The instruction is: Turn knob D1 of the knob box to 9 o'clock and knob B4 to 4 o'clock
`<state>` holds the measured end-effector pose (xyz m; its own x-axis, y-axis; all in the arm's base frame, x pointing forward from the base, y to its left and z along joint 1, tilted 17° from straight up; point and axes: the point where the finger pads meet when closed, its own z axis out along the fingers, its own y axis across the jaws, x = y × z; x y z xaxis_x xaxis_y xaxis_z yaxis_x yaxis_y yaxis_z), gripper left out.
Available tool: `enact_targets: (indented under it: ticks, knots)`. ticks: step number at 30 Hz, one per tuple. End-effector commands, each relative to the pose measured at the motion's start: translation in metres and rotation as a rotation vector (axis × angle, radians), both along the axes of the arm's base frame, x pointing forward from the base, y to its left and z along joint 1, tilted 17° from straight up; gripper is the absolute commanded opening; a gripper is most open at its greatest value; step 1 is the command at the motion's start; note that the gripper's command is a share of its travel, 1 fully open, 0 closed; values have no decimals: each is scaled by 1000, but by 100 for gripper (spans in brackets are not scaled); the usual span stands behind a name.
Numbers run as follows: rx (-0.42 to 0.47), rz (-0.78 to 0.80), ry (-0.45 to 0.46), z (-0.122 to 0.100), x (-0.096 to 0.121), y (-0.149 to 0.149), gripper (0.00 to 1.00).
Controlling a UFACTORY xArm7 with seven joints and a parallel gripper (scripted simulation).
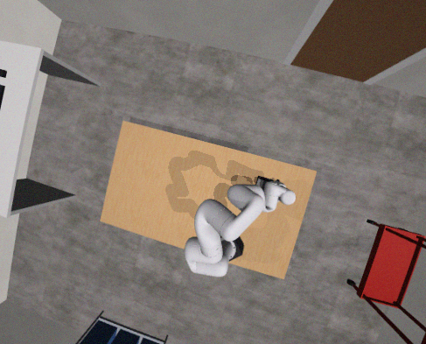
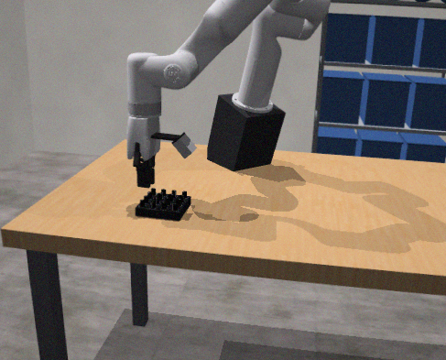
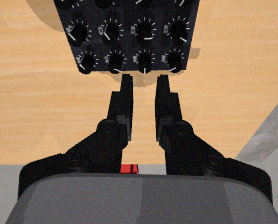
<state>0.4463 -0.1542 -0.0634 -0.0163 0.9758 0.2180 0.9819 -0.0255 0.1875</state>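
The black knob box [image 2: 160,205] stands on its feet on the wooden table, near the left front corner in the exterior view. In the wrist view the knob box [image 3: 131,35] fills the top, with white lines on its knobs; the printed names are too small to read. My gripper [image 2: 144,181] hangs a little above the box's left end. In the wrist view its fingers stand slightly apart with nothing between them, raised just off the nearest row, in line with the third knob from the left [image 3: 145,60]. From overhead the arm [image 1: 263,191] hides part of the box.
The arm's black base block [image 2: 244,132] sits on the table behind the box. A shelf with blue bins [image 2: 390,67] stands behind the table at the right. A red cart [image 1: 390,261] and a white cabinet [image 1: 5,125] stand on the floor away from the table.
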Motion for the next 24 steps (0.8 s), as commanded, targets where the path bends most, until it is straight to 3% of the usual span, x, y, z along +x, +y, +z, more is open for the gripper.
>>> enact_targets:
  ticks: [1,10,20,22,24]
  knots:
    - [-2,-2,-3,1,1,-2,19]
    - [-11,45,-13,2,1,-2,19]
    - [-79,395,-91,5,0,-2,19]
    - [-79,395,-91,5,0,-2,19]
    - [-102,514,-118,7,-1,-2,19]
